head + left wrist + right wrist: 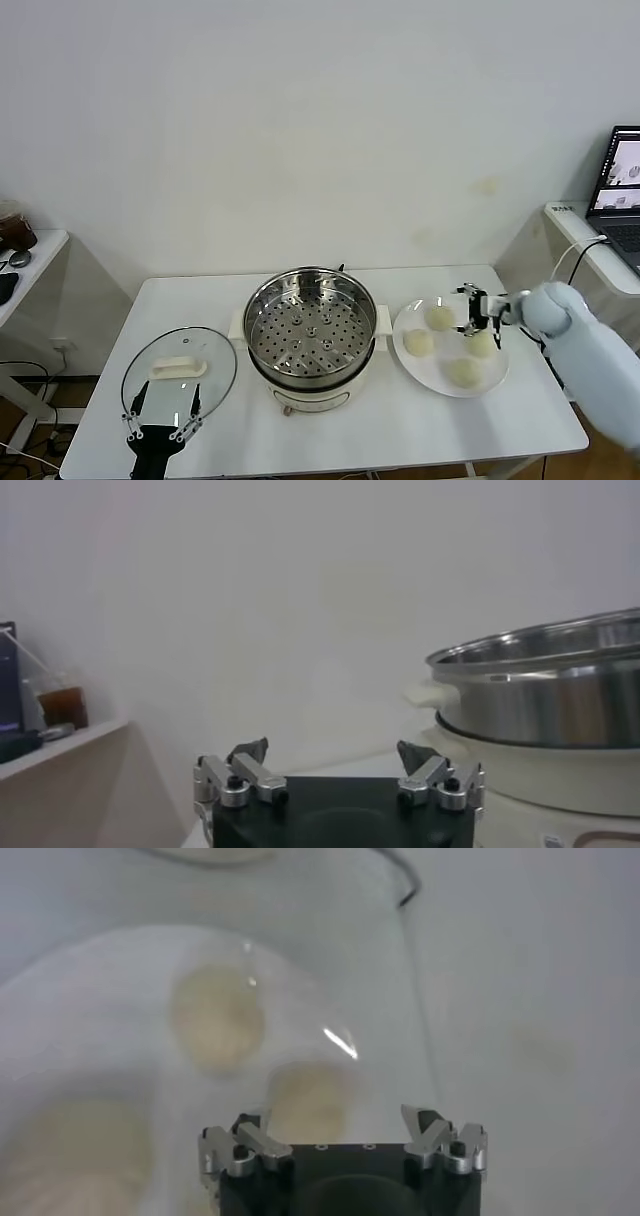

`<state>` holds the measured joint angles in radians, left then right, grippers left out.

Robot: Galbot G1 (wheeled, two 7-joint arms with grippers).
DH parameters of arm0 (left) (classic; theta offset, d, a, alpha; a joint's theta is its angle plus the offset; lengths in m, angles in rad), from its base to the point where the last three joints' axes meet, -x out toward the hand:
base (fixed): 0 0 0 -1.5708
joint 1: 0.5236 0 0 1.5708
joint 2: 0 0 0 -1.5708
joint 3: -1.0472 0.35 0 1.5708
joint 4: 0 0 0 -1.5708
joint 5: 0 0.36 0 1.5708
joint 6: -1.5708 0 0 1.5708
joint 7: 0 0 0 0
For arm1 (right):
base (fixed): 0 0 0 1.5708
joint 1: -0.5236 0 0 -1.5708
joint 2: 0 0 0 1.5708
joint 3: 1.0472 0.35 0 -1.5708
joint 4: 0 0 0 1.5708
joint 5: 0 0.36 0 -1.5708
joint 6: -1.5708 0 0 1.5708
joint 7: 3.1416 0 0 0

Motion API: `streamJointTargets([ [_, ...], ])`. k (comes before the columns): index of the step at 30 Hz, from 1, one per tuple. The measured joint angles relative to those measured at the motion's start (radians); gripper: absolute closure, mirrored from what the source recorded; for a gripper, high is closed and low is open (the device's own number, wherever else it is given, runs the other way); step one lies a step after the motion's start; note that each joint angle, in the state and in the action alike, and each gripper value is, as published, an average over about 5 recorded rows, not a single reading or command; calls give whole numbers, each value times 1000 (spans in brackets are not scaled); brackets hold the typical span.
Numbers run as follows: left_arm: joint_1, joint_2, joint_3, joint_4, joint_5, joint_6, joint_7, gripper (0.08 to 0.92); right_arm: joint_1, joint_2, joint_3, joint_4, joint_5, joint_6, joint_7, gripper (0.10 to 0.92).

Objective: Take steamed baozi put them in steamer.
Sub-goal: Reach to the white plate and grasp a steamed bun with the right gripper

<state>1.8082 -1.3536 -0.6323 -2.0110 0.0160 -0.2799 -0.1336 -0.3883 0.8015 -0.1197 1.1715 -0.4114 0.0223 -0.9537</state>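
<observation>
Four cream-white baozi lie on a white plate right of the steamer: one at the back, one on the left, one on the right and one at the front. The steel steamer with its perforated tray stands mid-table, with nothing in it. My right gripper is open and empty, hovering over the plate's far right part. In the right wrist view my right gripper has a baozi just ahead of its jaws and two others beyond. My left gripper is open and idle at the front left.
A glass lid with a white handle lies on the white table left of the steamer, under my left gripper. The steamer's rim shows in the left wrist view. A laptop sits on a side desk at the right.
</observation>
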Motion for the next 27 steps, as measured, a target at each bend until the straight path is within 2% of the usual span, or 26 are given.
streamJointTargets([
  [11, -1, -1, -22, 9, 11, -12, -1, 177, 218, 76, -271, -194, -6, -1, -102, 203],
  [27, -13, 0, -27, 17, 20, -24, 0, 177, 289, 202, -350, -369, -65, 5, -98, 219],
])
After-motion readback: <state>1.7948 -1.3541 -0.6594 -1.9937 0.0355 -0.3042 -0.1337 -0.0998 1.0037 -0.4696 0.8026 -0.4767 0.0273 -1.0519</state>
